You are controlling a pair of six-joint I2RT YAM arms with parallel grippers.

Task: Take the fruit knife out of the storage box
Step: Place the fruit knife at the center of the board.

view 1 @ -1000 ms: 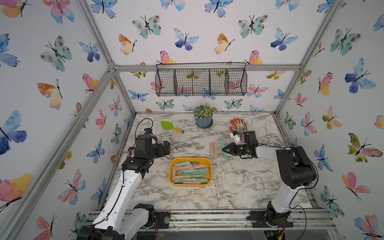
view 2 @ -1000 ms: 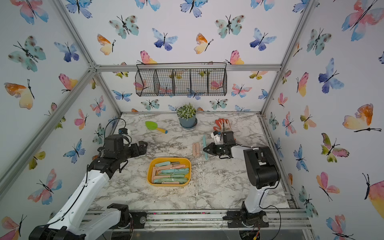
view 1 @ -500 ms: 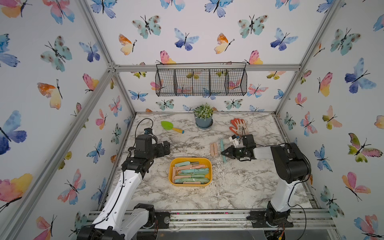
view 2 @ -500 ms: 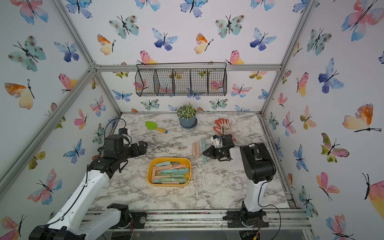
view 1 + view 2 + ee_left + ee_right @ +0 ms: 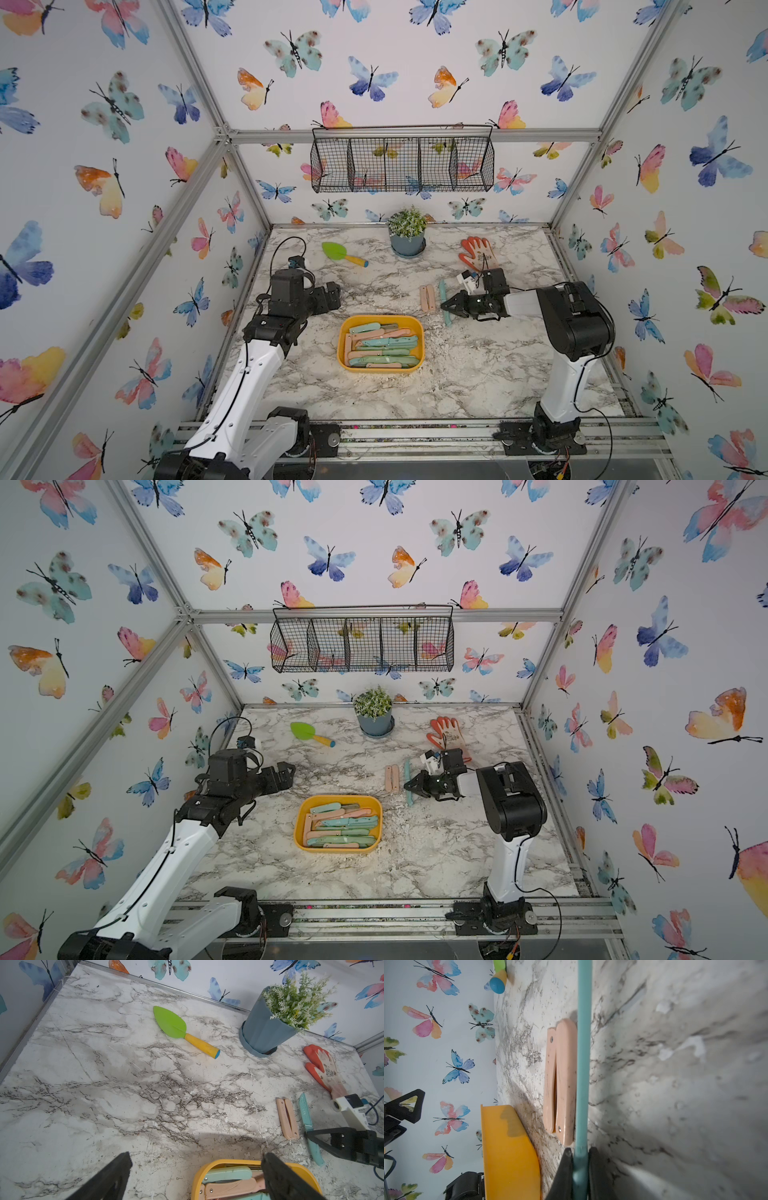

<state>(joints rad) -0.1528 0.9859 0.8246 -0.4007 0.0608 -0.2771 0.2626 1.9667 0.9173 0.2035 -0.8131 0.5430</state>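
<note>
The yellow-orange storage box (image 5: 380,318) (image 5: 338,798) sits at the front middle of the marble table, filled with several teal and pink folded fruit knives (image 5: 384,343). My right gripper (image 5: 444,306) (image 5: 580,1151) is shut on a teal fruit knife (image 5: 442,291) (image 5: 407,771) (image 5: 584,1064), held on edge low over the marble to the right of the box. I cannot tell whether it touches the table. My left gripper (image 5: 334,293) (image 5: 197,1156) hangs open and empty just behind the box's left corner (image 5: 209,1165).
Two pink knives (image 5: 427,298) (image 5: 560,1080) lie side by side just left of the held knife. Along the back stand a potted plant (image 5: 407,241), a green trowel (image 5: 343,253) and an orange glove (image 5: 478,253). A black wire basket (image 5: 401,164) hangs on the back wall.
My right arm's elbow has swung inward, and its gripper has shifted slightly toward the front with the teal knife in it. The left arm has not moved.
</note>
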